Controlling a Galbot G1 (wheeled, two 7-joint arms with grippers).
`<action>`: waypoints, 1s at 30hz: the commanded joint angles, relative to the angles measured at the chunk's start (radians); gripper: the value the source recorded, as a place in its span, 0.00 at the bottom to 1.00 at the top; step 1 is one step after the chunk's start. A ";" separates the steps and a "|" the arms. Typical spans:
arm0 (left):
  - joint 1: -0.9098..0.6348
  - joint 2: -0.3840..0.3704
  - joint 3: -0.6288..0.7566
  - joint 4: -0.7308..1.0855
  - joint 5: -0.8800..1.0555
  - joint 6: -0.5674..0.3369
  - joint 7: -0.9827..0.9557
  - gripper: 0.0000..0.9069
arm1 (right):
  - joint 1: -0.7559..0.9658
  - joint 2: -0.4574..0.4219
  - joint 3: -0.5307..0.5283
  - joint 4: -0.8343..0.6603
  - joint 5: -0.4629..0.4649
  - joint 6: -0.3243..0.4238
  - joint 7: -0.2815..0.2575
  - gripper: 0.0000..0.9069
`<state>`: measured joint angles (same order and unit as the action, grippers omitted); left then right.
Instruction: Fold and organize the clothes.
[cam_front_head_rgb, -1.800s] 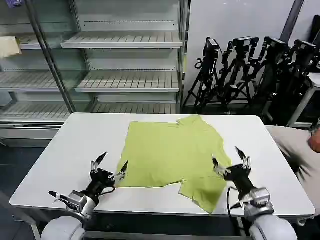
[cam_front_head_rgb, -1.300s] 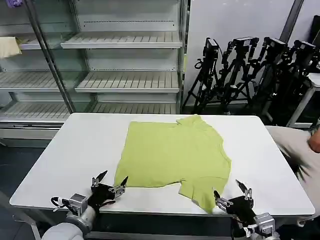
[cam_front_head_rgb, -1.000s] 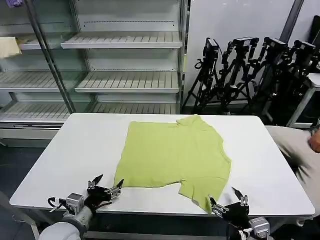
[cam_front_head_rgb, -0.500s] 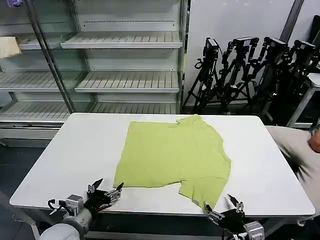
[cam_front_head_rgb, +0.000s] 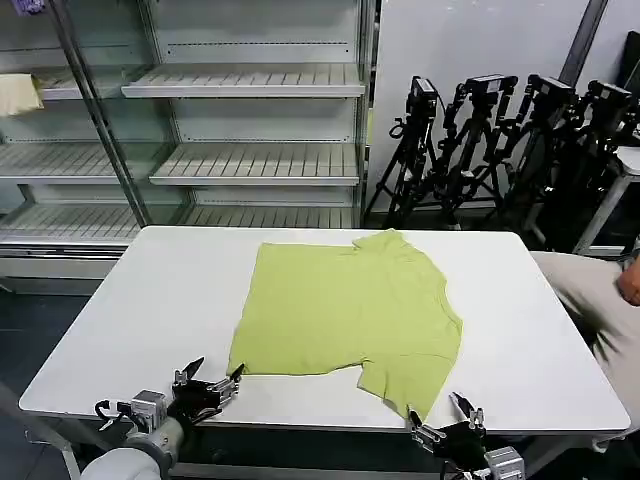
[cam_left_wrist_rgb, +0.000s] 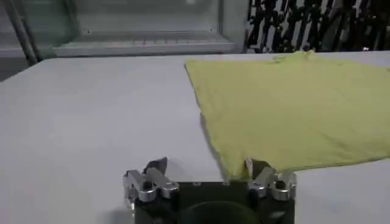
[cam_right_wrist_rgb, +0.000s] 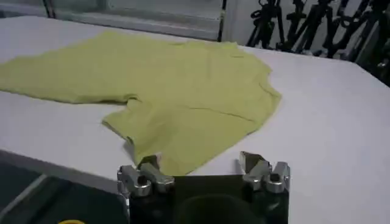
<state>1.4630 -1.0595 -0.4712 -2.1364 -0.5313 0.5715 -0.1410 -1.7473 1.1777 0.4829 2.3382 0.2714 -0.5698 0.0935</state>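
The left tool (cam_front_head_rgb: 207, 381) sits low at the near edge of the white counter (cam_front_head_rgb: 130, 310), just beside the near left corner of the T-shirt (cam_front_head_rgb: 345, 310); its fingers (cam_left_wrist_rgb: 152, 179) are closing on it, and in the left wrist view one fingertip lies at the edge of that fabric corner, though whether it touches I cannot tell; the lime yellow-green T-shirt lies flat across the middle of the counter, its body spread toward the far edge, one short sleeve pointing to the near edge on the right and the other bunched at the far side; the fabric is smooth with a few shallow creases; the right tool (cam_front_head_rgb: 440, 428) hangs at the near edge of the counter, just beside the tip of the near sleeve, its fingers (cam_right_wrist_rgb: 259, 170) also closing; beyond the counter stand glass-fronted shelves (cam_front_head_rgb: 250, 150) on the left and a cluster of black tripods (cam_front_head_rgb: 500, 140) on the right.
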 joint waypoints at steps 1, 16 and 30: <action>0.002 -0.007 0.011 -0.002 -0.003 0.005 -0.001 0.01 | -0.004 0.001 -0.006 -0.008 0.025 -0.008 0.015 0.00; 0.004 -0.004 0.032 -0.008 -0.013 0.005 0.023 0.01 | 0.005 0.001 -0.016 -0.008 0.033 -0.007 0.009 0.00; -0.110 -0.011 0.030 -0.015 -0.015 -0.006 0.022 0.01 | 0.154 -0.016 0.001 0.001 0.099 0.019 0.003 0.00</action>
<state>1.4308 -1.0668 -0.4352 -2.1517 -0.5466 0.5749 -0.1133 -1.6569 1.1612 0.4782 2.3292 0.3435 -0.5646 0.1006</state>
